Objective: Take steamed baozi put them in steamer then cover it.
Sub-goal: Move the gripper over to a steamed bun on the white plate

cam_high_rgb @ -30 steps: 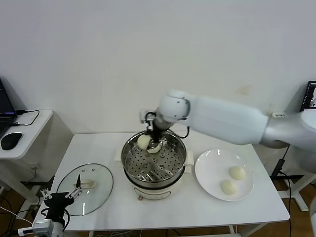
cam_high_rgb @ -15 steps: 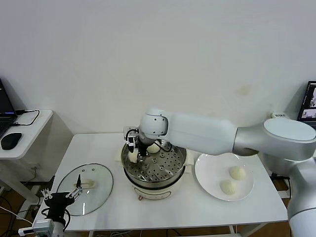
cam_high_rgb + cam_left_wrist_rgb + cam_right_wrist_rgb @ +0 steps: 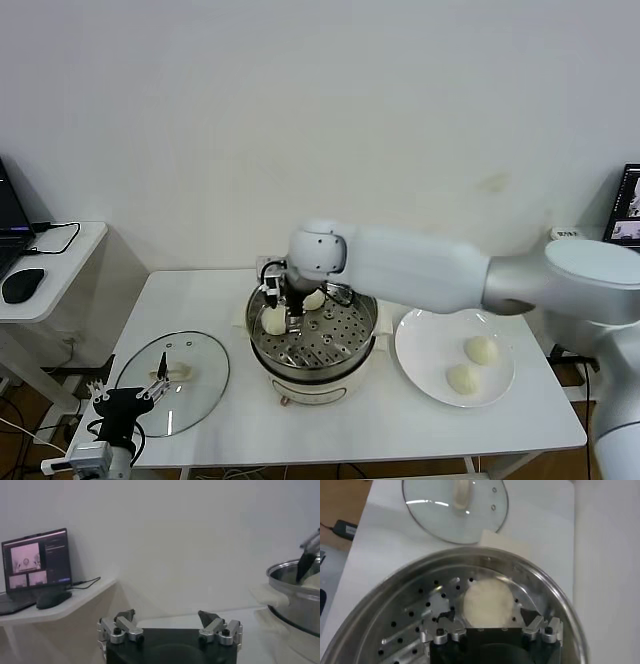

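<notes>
Right gripper [image 3: 277, 309] down inside the steamer [image 3: 313, 334], at the pot's left side, fingers [image 3: 534, 624] spread wide on either side of a bun [image 3: 488, 602] that sits on the perforated tray; whether the pads touch the dough cannot be told. Same bun seen from the head camera [image 3: 274, 320] lies against the left wall of the pot. Second bun [image 3: 313, 299] rests on the tray toward the back rim, just behind the gripper. Two more buns [image 3: 481, 350] [image 3: 463, 379] lie close together on the white plate [image 3: 430, 345], right of the steamer on the table [image 3: 200, 310]. Glass lid [image 3: 172, 383] lies flat on the table, left of the steamer, handle up. Left gripper [image 3: 169, 626] parked raised at the table's front left corner, beside the lid, fingers open and holding nothing
</notes>
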Action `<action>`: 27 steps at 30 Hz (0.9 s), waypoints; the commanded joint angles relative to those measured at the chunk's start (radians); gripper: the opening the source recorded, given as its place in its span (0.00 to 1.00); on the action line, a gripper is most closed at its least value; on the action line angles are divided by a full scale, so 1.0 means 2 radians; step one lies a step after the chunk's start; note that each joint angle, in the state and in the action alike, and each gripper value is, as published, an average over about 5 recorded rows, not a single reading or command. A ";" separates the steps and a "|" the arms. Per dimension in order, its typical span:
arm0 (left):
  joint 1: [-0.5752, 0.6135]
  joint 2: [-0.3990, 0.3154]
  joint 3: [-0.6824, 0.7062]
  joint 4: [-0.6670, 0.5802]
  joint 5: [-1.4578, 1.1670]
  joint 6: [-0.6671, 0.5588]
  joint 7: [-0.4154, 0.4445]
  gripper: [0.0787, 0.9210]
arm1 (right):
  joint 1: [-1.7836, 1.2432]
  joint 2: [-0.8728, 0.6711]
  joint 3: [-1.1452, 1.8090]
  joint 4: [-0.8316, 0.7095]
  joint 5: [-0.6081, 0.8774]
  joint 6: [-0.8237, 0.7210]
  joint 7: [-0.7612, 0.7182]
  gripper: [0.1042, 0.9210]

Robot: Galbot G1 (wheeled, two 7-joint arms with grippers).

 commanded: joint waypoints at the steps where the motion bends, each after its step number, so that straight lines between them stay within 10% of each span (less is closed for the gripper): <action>1: -0.001 0.003 0.001 -0.001 0.000 0.001 0.001 0.88 | 0.076 -0.174 -0.004 0.103 -0.049 0.052 -0.100 0.88; 12: -0.001 0.012 0.012 -0.002 0.001 0.001 0.001 0.88 | -0.013 -0.399 0.027 0.151 -0.194 0.178 -0.159 0.88; 27: 0.003 0.009 0.020 -0.002 0.011 0.001 0.001 0.88 | -0.354 -0.429 0.265 0.110 -0.314 0.221 -0.121 0.88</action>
